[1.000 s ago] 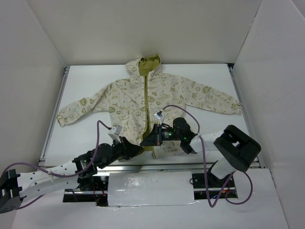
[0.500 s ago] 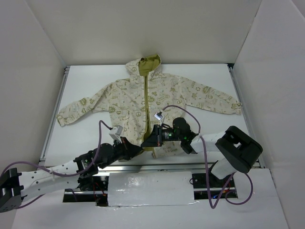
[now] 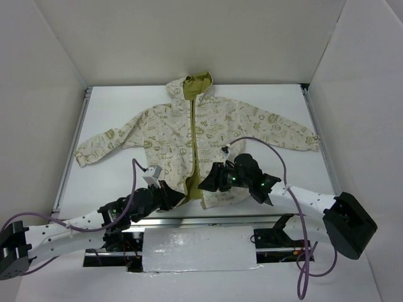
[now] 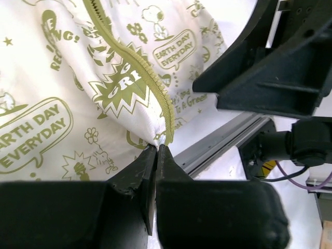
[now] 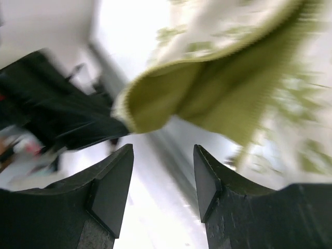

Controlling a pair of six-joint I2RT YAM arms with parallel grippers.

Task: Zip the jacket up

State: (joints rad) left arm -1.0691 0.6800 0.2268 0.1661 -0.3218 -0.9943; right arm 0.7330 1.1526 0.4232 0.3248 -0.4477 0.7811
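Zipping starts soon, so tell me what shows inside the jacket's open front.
Olive-green lining shows between the jacket's parted lower panels. The right gripper covers part of that gap, and no slider can be made out there.

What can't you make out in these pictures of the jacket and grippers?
Top view: zipper slider, too small to find, and its lower end is partly behind the left gripper.
Right wrist view: motion blur; which jacket edge hangs above the open gripper is unclear.
Left wrist view: hem tip, covered by the shut left gripper.
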